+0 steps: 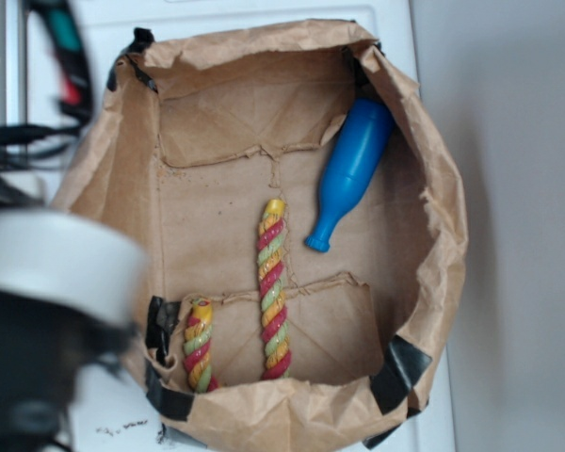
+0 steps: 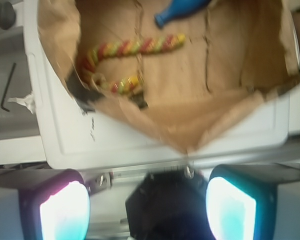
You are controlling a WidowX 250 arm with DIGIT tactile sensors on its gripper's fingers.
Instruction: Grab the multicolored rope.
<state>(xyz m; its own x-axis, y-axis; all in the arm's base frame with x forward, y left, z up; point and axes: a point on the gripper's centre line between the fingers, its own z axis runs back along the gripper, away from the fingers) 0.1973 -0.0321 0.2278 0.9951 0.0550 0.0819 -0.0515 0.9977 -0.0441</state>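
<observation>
You are looking down into a brown paper bag (image 1: 424, 188) with its walls folded open and black tape at several corners, sitting on a white tabletop (image 2: 115, 145). The multicolored rope (image 1: 272, 292) lies on the bag's floor, bent into a U: its longer arm runs up the middle of the floor with a yellow tip pointing toward the far wall, and its shorter arm (image 1: 199, 344) lies in the near left corner beside the taped edge, also ending in a yellow tip. The bend joining the two arms is hidden behind the bag's near wall in the exterior view, but the wrist view shows the rope (image 2: 135, 46) as one curved piece. A blue bottle (image 1: 351, 171) lies tilted at the right side of the bag floor, its cap end pointing toward the rope's longer arm, close to it but not touching. In the wrist view your gripper (image 2: 147, 205) is outside the bag, beyond the edge of the white tabletop, well apart from the rope. Its two fingers (image 2: 65, 210) stand wide apart with nothing between them, so they are released. A blurred part of the arm fills the lower left of the exterior view.
</observation>
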